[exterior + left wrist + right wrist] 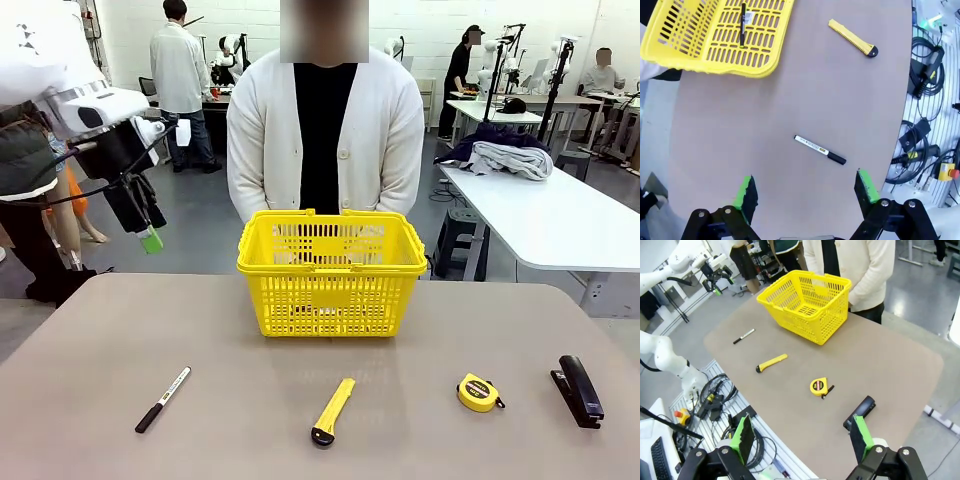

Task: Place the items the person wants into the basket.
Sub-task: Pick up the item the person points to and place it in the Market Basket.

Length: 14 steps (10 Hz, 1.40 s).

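The yellow basket point(330, 270) point(715, 35) point(807, 302) stands mid-table before the person point(325, 130) in the white cardigan. A slim black pen point(743, 22) lies inside it. The yellow-and-black tape measure point(479, 392) point(819, 387) and the black stapler point(580, 390) point(860, 413) lie at the front right. My left gripper point(140, 225) point(807, 192) hangs open and empty high above the table's left side. My right gripper point(802, 437) is open and empty, high above the near right edge.
A black-and-white marker point(163, 399) point(820, 150) point(743, 336) lies front left, below my left gripper. A long yellow utility knife point(333, 411) point(853, 37) point(771, 363) lies front centre. Cables and a red stop button point(945, 172) sit past the table's near edge.
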{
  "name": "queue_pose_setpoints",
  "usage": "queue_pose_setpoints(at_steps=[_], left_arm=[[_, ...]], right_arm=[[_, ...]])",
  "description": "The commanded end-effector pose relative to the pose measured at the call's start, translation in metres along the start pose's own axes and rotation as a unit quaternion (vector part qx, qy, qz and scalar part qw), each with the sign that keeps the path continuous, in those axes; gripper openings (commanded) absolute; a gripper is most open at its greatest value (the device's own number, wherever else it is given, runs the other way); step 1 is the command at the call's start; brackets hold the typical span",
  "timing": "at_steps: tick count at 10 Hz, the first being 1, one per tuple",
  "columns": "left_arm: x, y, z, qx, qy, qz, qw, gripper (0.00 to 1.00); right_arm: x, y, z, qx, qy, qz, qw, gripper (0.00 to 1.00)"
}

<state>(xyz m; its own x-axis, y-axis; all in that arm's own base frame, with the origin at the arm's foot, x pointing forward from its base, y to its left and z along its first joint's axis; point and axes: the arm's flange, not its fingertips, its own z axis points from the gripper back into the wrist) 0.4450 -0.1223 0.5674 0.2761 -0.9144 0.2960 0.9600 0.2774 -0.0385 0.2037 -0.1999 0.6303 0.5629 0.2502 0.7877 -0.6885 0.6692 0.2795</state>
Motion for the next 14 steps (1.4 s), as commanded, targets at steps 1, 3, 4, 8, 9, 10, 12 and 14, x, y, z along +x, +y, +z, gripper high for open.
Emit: queue_pose_setpoints(at_steps=[1, 3, 4, 8, 9, 10, 12, 14], left_arm=[[-0.008, -0.003, 0.004, -0.001, -0.013, 0.005, 1.0, 1.0], [-0.008, -0.003, 0.004, -0.001, -0.013, 0.005, 1.0, 1.0], [-0.008, -0.003, 0.004, -0.001, -0.013, 0.005, 1.0, 1.0], [-0.049, -0.009, 0.026, -0.034, -0.091, -0.042, 0.994, 1.0], [-0.104, -0.028, 0.054, -0.068, -0.18, -0.078, 0.978, 1.0], [-0.161, -0.049, 0.08, -0.066, -0.239, -0.089, 0.965, 1.0], [-0.229, -0.066, 0.113, -0.044, -0.293, -0.075, 0.952, 1.0], [-0.264, -0.068, 0.148, 0.01, -0.356, 0.014, 0.934, 1.0]], right_arm=[[0.002, 0.0, -0.001, 0.009, -0.012, 0.007, 1.0, 1.0], [0.002, 0.0, -0.001, 0.009, -0.012, 0.007, 1.0, 1.0], [0.002, 0.0, -0.001, 0.009, -0.012, 0.007, 1.0, 1.0], [0.002, 0.0, -0.001, 0.009, -0.012, 0.007, 1.0, 1.0], [0.002, 0.0, -0.001, 0.009, -0.012, 0.007, 1.0, 1.0], [0.002, 0.0, -0.001, 0.009, -0.012, 0.007, 1.0, 1.0], [0.002, 0.0, -0.001, 0.009, -0.012, 0.007, 1.0, 1.0], [0.002, 0.0, -0.001, 0.009, -0.012, 0.007, 1.0, 1.0]])
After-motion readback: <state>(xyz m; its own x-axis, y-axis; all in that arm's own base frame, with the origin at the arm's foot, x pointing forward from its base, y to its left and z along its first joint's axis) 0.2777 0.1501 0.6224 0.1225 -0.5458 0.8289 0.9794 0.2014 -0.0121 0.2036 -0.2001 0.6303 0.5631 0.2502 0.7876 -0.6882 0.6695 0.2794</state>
